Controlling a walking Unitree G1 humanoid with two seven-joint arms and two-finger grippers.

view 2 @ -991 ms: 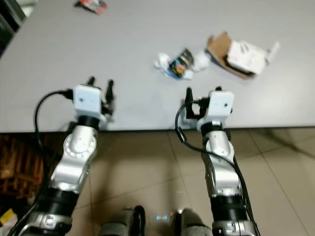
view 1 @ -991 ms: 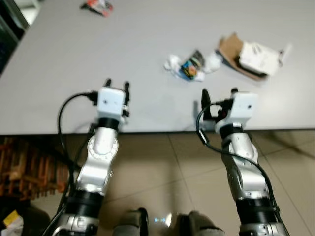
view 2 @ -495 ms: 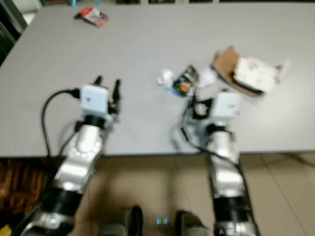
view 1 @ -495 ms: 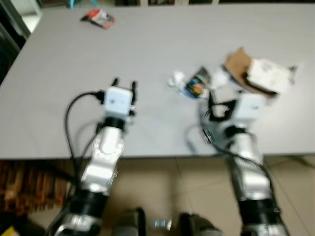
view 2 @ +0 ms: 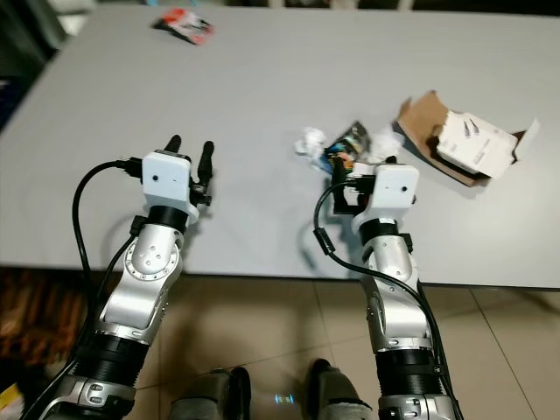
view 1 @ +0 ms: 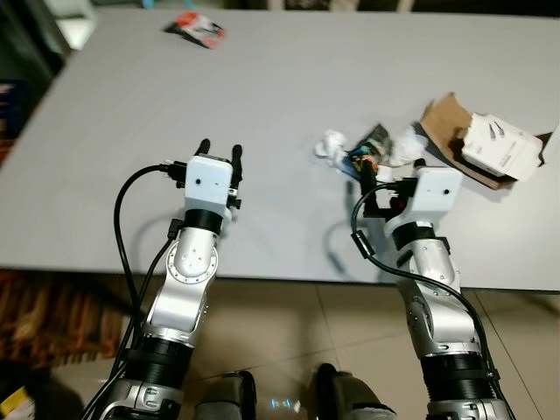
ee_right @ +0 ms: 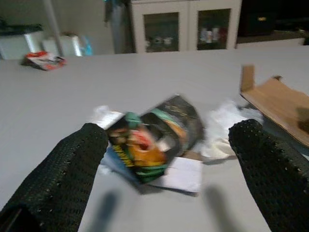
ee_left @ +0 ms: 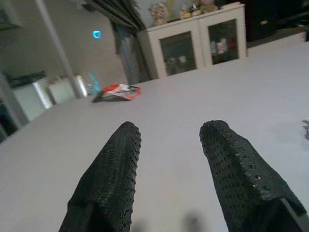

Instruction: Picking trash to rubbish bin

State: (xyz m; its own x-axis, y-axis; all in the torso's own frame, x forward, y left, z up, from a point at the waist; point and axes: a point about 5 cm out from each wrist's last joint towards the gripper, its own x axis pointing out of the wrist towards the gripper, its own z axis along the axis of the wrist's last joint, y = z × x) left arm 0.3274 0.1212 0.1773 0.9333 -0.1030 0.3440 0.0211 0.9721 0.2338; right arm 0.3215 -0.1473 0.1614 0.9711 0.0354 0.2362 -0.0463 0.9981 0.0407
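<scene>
A crumpled colourful snack wrapper (view 1: 363,155) lies on the grey table (view 1: 262,96), with a white paper scrap (view 1: 330,143) and a white tissue (view 1: 405,147) on either side of it. My right gripper (view 1: 391,170) hovers open just in front of the wrapper (ee_right: 149,140), which sits between and slightly beyond the fingers (ee_right: 72,169). My left gripper (view 1: 220,149) is open over bare table with nothing between its fingers (ee_left: 116,164). A red wrapper (view 1: 198,27) lies at the far left corner.
An opened brown cardboard flap with a white box (view 1: 497,146) on it lies to the right of the wrapper. The table's near edge (view 1: 289,282) runs under my forearms, with tiled floor below. A white cabinet (ee_left: 193,41) stands beyond the table.
The view has shifted closer to the table. Both arms now reach further over the tabletop, and the right gripper has come up to the colourful wrapper. Both grippers stay open.
</scene>
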